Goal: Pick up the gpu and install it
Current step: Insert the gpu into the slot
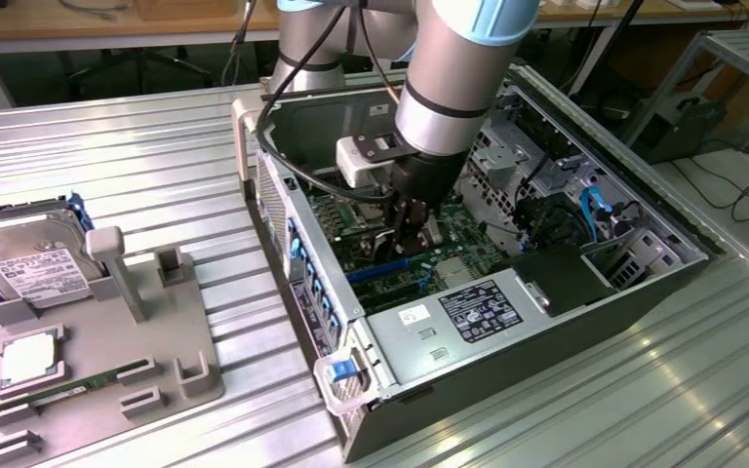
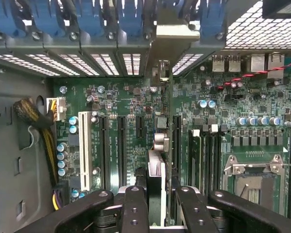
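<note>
Reaching down into an open computer case (image 1: 635, 292), gripper (image 1: 410, 234) just above the green motherboard (image 1: 374, 255). Beside the case, grey tray (image 1: 153, 331) bearing a hard drive (image 1: 30, 255).

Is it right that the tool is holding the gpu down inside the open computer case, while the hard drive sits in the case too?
Not quite. The tool does hold the gpu edge-on inside the open computer case, above the motherboard, but the hard drive lies outside the case, on the grey holder at the exterior view's left.
</note>
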Controlling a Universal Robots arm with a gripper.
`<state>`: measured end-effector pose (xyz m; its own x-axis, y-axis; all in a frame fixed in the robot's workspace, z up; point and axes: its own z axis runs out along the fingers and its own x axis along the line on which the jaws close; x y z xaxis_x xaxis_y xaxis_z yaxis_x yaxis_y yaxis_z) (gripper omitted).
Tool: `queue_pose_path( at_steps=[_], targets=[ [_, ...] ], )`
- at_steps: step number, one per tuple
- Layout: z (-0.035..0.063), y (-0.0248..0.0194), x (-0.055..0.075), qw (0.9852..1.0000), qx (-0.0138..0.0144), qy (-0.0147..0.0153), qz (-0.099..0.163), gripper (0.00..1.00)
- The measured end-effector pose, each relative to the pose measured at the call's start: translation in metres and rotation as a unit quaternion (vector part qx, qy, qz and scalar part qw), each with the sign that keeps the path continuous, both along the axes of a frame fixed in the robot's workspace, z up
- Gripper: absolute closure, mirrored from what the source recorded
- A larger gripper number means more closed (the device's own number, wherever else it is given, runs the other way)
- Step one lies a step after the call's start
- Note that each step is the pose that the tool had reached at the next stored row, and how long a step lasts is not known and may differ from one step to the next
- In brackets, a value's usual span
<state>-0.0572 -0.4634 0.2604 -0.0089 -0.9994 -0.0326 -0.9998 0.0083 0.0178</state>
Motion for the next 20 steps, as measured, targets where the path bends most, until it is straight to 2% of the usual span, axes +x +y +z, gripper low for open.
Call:
queue_pose_path(
  at_steps=[11, 20],
  targets=[
    [-0.0137, 0.0000, -0.002, 1.0000, 0.0000, 0.0000, 0.000, 0.73],
    [-0.0123, 0.0000, -0.002, 1.0000, 0.0000, 0.0000, 0.000, 0.73]
  ],
)
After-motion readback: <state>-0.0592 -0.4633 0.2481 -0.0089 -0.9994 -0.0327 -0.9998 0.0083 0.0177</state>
